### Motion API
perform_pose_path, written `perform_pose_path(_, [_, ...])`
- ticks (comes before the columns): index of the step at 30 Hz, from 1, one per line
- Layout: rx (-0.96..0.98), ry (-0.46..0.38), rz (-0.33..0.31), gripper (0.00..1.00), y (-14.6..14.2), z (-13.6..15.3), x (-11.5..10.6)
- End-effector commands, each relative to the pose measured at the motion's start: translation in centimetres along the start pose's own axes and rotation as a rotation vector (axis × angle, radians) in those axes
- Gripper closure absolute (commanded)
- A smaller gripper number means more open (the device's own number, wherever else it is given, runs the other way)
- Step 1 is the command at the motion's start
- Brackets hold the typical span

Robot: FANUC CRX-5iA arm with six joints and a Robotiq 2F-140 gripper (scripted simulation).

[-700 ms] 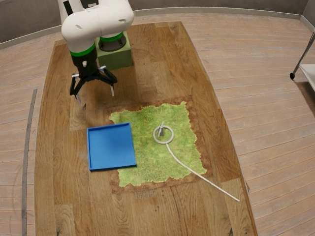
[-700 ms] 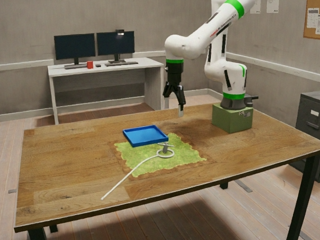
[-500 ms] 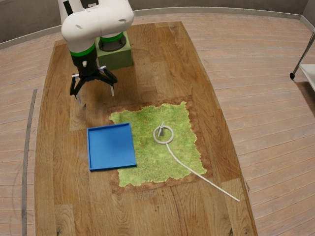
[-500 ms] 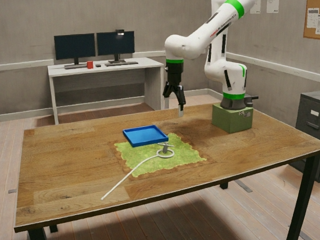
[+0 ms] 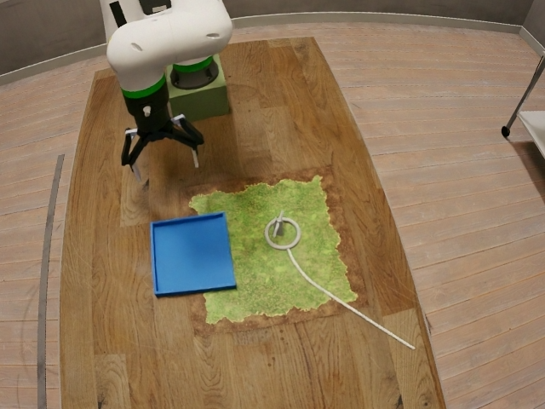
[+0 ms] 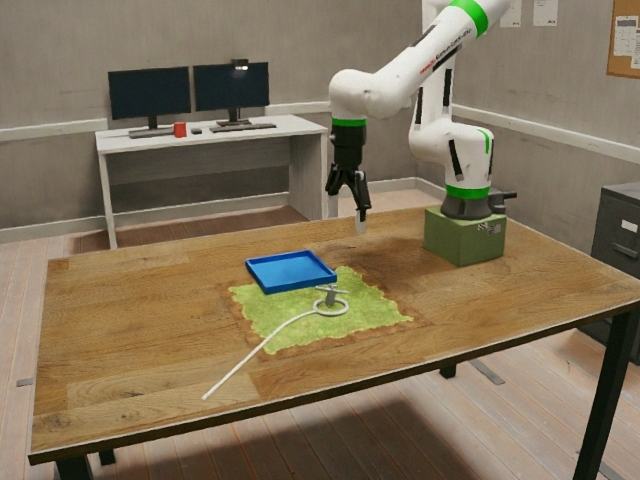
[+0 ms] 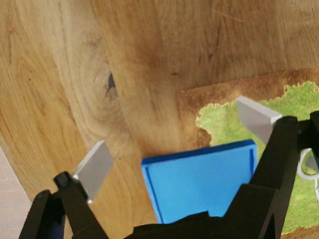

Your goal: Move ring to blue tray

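Pale ring around the grey stake, right of centre in the top view; pale rope trailing from it to lower right; blue tray left of them, overlapping the green mat; hand at upper left above the bench, fingers wide apart, holding nothing.

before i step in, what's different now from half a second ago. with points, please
Nothing has visibly changed. The gripper [image 5: 168,173] [image 6: 347,219] [image 7: 170,131] is open and empty in the same spot, the ring [image 5: 267,241] [image 6: 330,313] [image 7: 299,168] is around the stake [image 5: 278,226] [image 6: 330,296], its rope [image 5: 326,292] [image 6: 263,342] trails over the table [image 5: 281,378] [image 6: 129,310] [image 7: 60,65], and the blue tray [image 5: 192,255] [image 6: 292,271] [image 7: 201,186] sits where it was.
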State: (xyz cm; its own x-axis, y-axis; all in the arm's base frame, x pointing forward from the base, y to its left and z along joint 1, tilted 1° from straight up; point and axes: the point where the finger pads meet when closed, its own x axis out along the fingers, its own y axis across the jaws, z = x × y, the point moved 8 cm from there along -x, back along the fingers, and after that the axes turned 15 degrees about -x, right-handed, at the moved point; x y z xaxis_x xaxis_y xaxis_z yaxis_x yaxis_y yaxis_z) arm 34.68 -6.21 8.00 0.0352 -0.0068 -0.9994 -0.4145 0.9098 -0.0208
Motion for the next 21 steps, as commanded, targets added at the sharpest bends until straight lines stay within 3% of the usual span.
perform_pose_path(1, [0.071,0.0,0.002,0.0,1.1,3.3,-0.5])
perform_pose_path(2, [0.115,0.001,0.003,0.0,1.9,5.3,-0.7])
perform_pose_path(3, [0.115,0.001,0.003,0.0,1.9,5.3,-0.7])
perform_pose_path(4, [0.167,0.002,0.005,0.0,3.0,7.6,-1.0])
perform_pose_path(6, [0.167,0.002,0.005,0.0,3.0,7.6,-1.0])
perform_pose_path(7, [0.224,0.003,0.006,0.0,4.4,10.0,-1.2])
perform_pose_path(9, [0.224,0.003,0.006,0.0,4.4,10.0,-1.2])
perform_pose_path(10, [0.284,0.005,0.008,0.0,6.0,12.6,-1.3])
perform_pose_path(13, [0.284,0.005,0.008,0.0,6.0,12.6,-1.3])
perform_pose_path(14, [0.344,0.007,0.009,0.0,7.8,15.1,-1.4])
perform_pose_path(15, [0.344,0.007,0.009,0.0,7.8,15.1,-1.4])
perform_pose_path(16, [0.401,0.009,0.01,0.0,9.7,17.3,-1.4])
perform_pose_path(21, [0.453,0.011,0.011,0.0,11.5,19.2,-1.3])
